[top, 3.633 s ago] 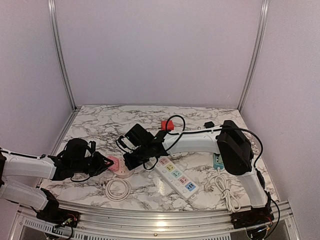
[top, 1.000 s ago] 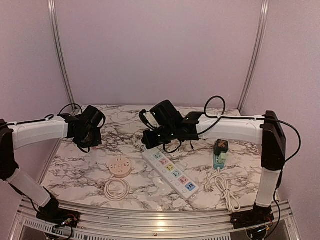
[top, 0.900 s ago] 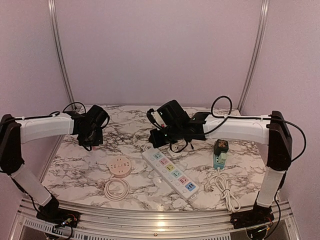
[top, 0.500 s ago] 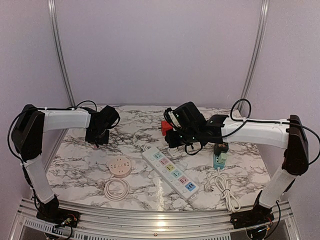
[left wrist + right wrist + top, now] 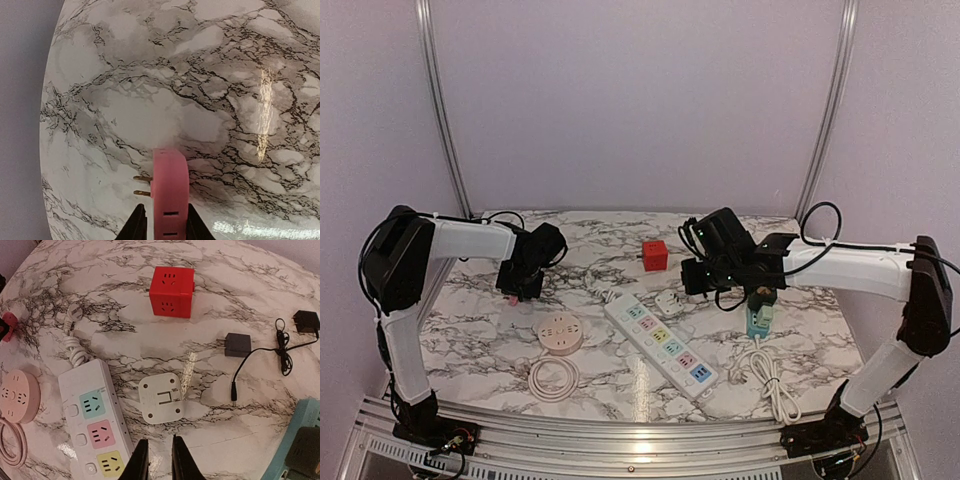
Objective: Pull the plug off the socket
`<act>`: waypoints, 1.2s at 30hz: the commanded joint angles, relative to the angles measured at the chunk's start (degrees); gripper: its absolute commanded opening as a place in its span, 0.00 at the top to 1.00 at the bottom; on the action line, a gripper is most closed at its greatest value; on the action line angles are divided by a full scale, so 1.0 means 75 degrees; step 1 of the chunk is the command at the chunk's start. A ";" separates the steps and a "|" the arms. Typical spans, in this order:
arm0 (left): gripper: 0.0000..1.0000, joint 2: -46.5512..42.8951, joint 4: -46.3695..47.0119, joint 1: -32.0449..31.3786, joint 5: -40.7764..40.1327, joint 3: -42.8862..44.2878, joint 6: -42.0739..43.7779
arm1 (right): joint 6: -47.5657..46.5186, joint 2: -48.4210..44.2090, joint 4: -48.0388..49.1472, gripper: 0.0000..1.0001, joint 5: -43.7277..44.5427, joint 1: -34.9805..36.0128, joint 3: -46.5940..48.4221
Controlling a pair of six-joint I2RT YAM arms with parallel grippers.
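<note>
Marble table (image 5: 480,345) with plug things on it.
Round pink socket (image 5: 559,332) and white cord coil (image 5: 554,379) lie near left, long white strip (image 5: 662,343) in the middle, red cube (image 5: 655,255) far back, teal strip (image 5: 757,322) on the right.

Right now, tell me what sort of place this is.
Probably a robot test booth: bare walls on aluminium posts, a marble-pattern table, and a power strip, red cube socket and pink plug as props.
</note>
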 commanded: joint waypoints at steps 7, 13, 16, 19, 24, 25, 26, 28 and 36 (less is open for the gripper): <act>0.63 -0.0085 0.0039 0.0041 0.0319 0.0133 0.0238 | 0.0102 -0.0879 -0.0391 0.82 0.0532 -0.0813 -0.0500; 0.52 -0.0378 0.0204 0.0024 0.0756 0.0183 0.0334 | 0.0248 -0.1083 -0.0648 0.80 0.1005 -0.1033 -0.0689; 0.46 -0.0586 0.0298 0.0016 0.1009 0.0209 0.0402 | 0.0367 -0.1188 -0.0804 0.79 0.1125 -0.1220 -0.0744; 0.37 -0.0810 0.0435 0.0006 0.1283 0.0158 0.0471 | 0.0532 -0.1342 -0.1018 0.74 0.1471 -0.1312 -0.0805; 0.22 -0.1273 0.0629 -0.0033 0.1801 0.0040 0.0530 | 0.0830 -0.1610 -0.1273 0.67 0.1613 -0.1646 -0.1073; 0.19 -0.1391 0.0676 -0.0055 0.1920 0.0015 0.0541 | 0.0883 -0.1665 -0.1326 0.66 0.1592 -0.1744 -0.1156; 0.16 -0.1513 0.0711 -0.0088 0.2036 -0.0005 0.0547 | 0.0932 -0.1723 -0.1368 0.64 0.1578 -0.1837 -0.1275; 0.13 -0.1765 0.0789 -0.0173 0.2276 -0.0061 0.0550 | 0.1011 -0.1857 -0.1414 0.59 0.1473 -0.2014 -0.1480; 0.08 -0.2265 0.1027 -0.0936 0.2830 -0.0095 0.0365 | 0.1270 -0.2227 -0.1416 0.32 0.1410 -0.2407 -0.2146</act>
